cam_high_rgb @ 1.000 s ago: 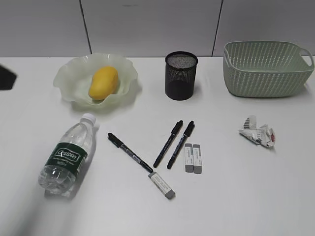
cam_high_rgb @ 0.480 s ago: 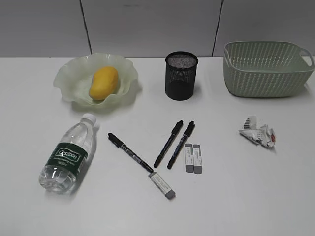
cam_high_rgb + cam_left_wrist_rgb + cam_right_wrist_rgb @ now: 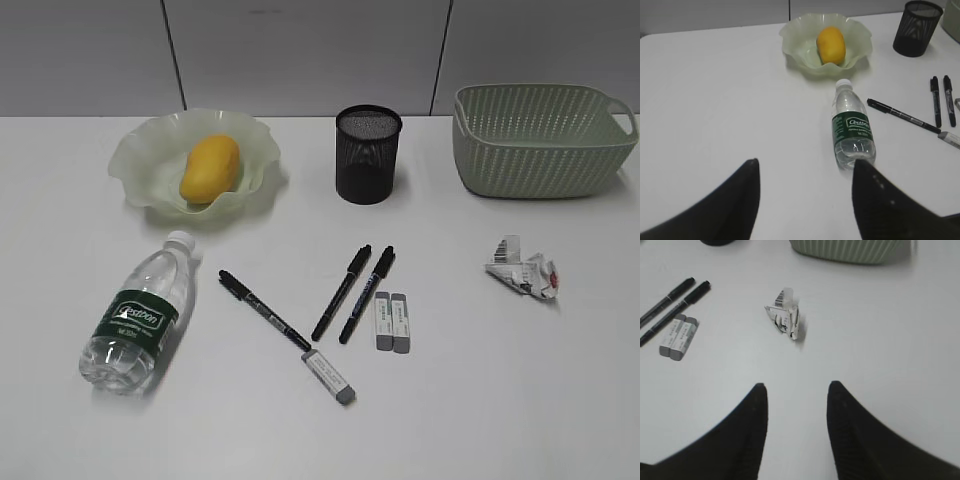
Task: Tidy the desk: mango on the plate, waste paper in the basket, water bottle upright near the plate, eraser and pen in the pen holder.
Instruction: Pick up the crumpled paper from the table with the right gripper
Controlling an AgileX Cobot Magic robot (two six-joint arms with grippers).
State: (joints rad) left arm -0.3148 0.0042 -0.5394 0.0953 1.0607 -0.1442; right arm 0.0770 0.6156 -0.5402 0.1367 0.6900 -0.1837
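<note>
The mango lies in the wavy-rimmed plate at the back left; it also shows in the left wrist view. The water bottle lies on its side on the desk, cap toward the plate. Three pens and three erasers lie mid-desk. The pen holder stands at the back centre. The waste paper lies in front of the basket. My left gripper is open and empty, left of the bottle's base. My right gripper is open and empty, short of the waste paper.
A grey panelled wall runs behind the desk. Neither arm shows in the exterior view. One eraser lies apart, at the tip of the left pen.
A dark shape at the exterior view's left edge, seen a second ago, has gone out of the frame. The objects have not moved.
</note>
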